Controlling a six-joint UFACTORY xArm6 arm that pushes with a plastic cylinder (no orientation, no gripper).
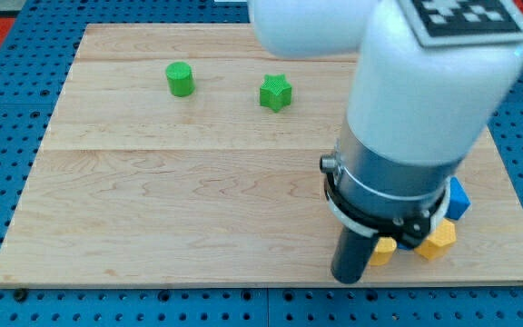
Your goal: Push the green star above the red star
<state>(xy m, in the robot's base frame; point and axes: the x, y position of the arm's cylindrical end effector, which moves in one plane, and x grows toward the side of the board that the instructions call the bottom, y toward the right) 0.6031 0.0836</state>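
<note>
The green star lies on the wooden board near the view's top, left of the arm. No red star shows; the arm's white and grey body hides much of the board's right side. My tip rests near the board's bottom edge, far below and to the right of the green star. It is just left of a yellow block.
A green cylinder stands left of the green star. A second yellow block and a blue block lie at the lower right, partly hidden by the arm. Blue pegboard surrounds the board.
</note>
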